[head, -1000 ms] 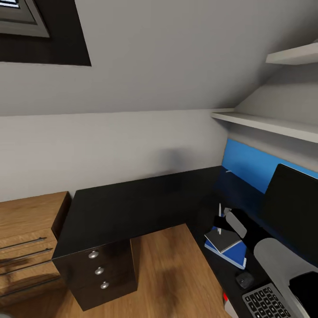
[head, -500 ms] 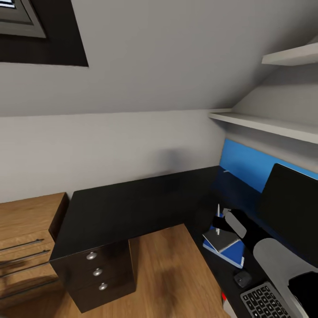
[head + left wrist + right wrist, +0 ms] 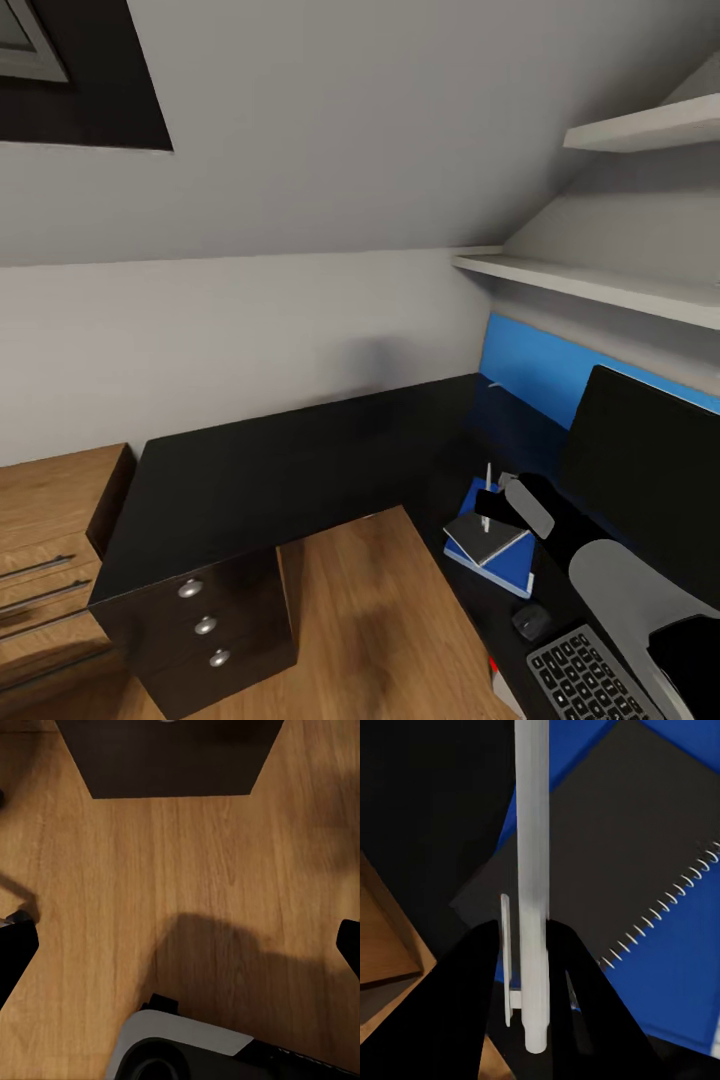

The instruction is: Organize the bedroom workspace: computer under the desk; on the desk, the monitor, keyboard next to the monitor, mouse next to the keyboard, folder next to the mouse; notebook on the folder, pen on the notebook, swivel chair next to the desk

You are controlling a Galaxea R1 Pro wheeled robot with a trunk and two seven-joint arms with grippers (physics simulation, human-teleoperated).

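Head view: desk (image 3: 300, 470) carries the monitor (image 3: 640, 470) at 3 o'clock, the keyboard (image 3: 585, 680) and mouse (image 3: 530, 622) at 5 o'clock, and the notebook (image 3: 483, 537) lying on the folder (image 3: 510, 570). Right gripper (image 3: 492, 503) hovers above the stack, holding the pen (image 3: 488, 476) upright.

Left wrist view: left gripper (image 3: 180, 945) hangs released over wood floor (image 3: 180, 862).

Right wrist view: fingers (image 3: 472, 975) clamp the pen; placing it on the notebook apparently remains.

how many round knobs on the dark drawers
3, on the dark drawer unit below the black desk top's near left end: top round silver knob, middle knob, bottom knob, stacked vertically. No others visible.
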